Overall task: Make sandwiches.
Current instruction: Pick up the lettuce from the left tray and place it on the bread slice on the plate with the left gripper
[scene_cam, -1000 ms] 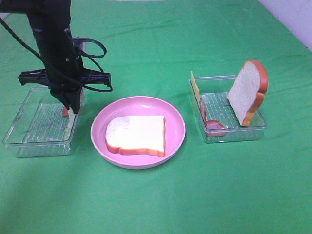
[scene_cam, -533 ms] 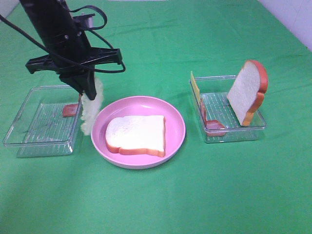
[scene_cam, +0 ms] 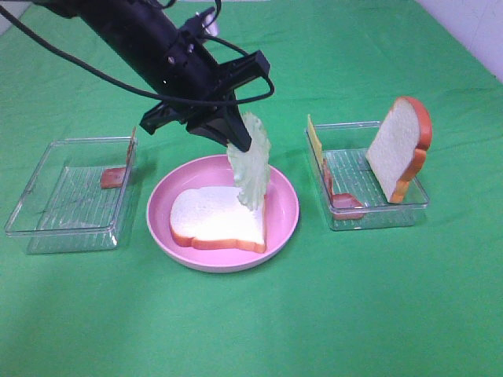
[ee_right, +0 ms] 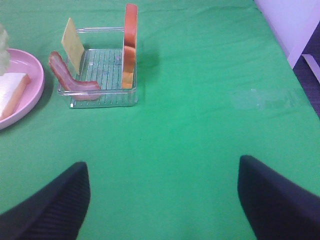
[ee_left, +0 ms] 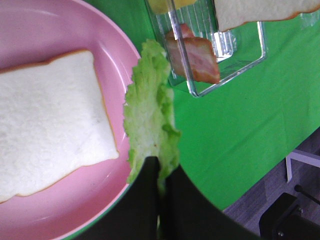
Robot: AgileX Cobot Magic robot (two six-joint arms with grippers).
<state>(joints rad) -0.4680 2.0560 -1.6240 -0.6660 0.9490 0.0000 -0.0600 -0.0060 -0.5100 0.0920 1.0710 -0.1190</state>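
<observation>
My left gripper (scene_cam: 239, 140) is shut on the top of a pale green lettuce leaf (scene_cam: 250, 169). The leaf hangs over the right part of a white bread slice (scene_cam: 218, 218) lying flat on the pink plate (scene_cam: 161, 206). In the left wrist view the fingertips (ee_left: 150, 172) pinch the lettuce (ee_left: 149, 117) beside the bread (ee_left: 50, 120). My right gripper (ee_right: 162, 200) is open above bare green cloth, away from the right tray (ee_right: 100, 95), and is out of the exterior view.
The clear right tray (scene_cam: 377, 216) holds an upright bread slice (scene_cam: 399, 149), a yellow cheese slice (scene_cam: 314, 140) and a bacon strip (scene_cam: 346, 204). The clear left tray (scene_cam: 47, 228) holds one bacon strip (scene_cam: 112, 177). Green cloth covers the table.
My left gripper has lifted the lettuce out of the left tray and carried it right, to above the bread on the plate. The right tray's contents have not moved.
</observation>
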